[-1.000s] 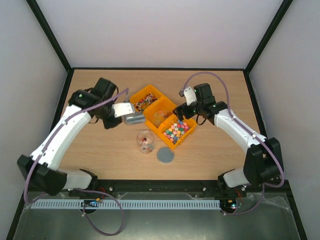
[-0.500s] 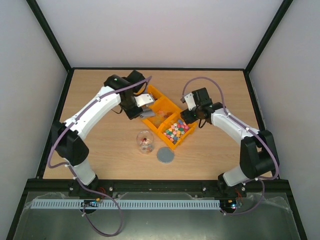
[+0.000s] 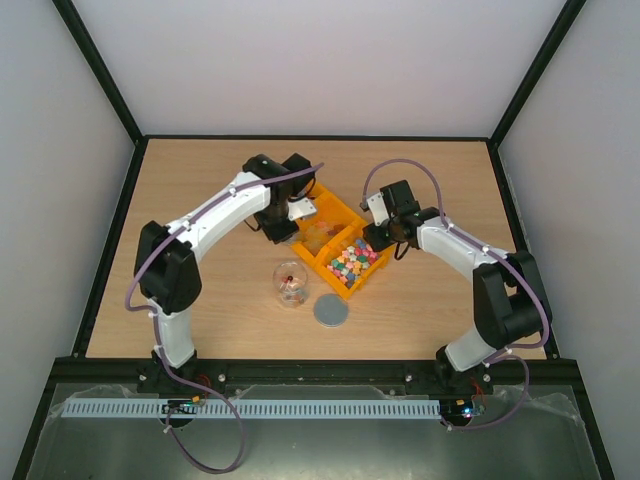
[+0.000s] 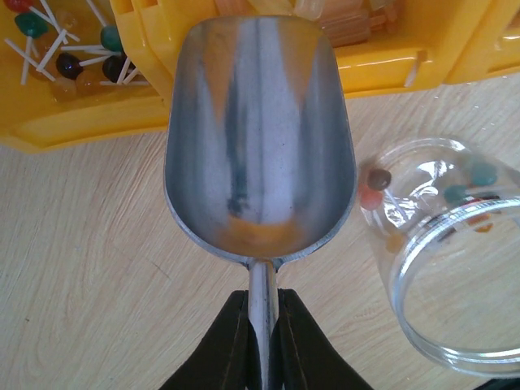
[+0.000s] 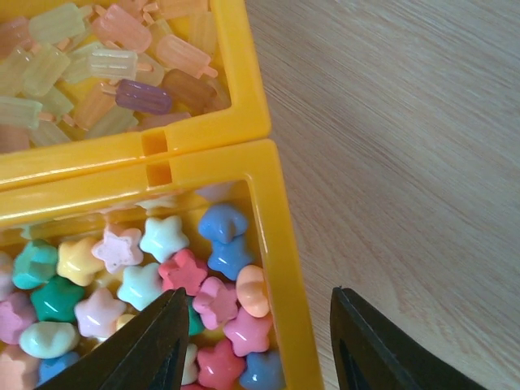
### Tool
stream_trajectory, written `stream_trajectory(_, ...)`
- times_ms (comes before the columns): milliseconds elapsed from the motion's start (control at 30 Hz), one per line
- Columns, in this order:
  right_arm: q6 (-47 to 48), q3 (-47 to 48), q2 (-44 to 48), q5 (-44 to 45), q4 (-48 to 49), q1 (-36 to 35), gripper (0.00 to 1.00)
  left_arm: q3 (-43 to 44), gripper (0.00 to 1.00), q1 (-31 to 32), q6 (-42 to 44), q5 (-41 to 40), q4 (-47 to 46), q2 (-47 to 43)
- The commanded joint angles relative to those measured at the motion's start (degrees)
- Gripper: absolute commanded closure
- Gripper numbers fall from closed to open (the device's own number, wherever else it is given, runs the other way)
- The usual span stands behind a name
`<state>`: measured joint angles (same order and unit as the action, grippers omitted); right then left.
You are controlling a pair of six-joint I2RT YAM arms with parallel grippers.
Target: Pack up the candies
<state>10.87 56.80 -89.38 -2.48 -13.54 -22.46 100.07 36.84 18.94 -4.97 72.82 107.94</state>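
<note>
beside the yellow trays (image 5: 280,244), the left claw (image 4: 260,317) pinches the thin stem of an empty steel scoop (image 4: 260,138), which could twist or knock the clear round jar (image 4: 455,268) over. the right claw (image 5: 256,345) stands half wide astride a tray wall and might drag it. candies (image 5: 183,268) lie in the glossy plastic trays: pastel stars, frosted lolly shapes; a few, i think, in the jar.

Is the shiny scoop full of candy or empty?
Empty. The scoop shows only bare metal inside, with nothing lying in it.
</note>
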Motion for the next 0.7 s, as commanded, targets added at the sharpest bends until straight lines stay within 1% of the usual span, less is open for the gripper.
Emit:
stream_trajectory(0,-2.8,-0.2,-0.7,-3.1,0.1,0.1,0.52,2.0,0.98,0.4,-1.5,-3.3,1.7,2.6)
stream_trajectory(333,-5.7,-0.4,-0.6,-6.6,-0.1,-0.1,0.61,4.9,0.98,1.7,0.1,-4.8,1.7,7.0)
stream_trajectory(667,-7.6,-0.9,0.0,-8.4,0.4,-0.7,0.62,5.0,0.98,3.2,0.9,-6.0,1.7,11.1)
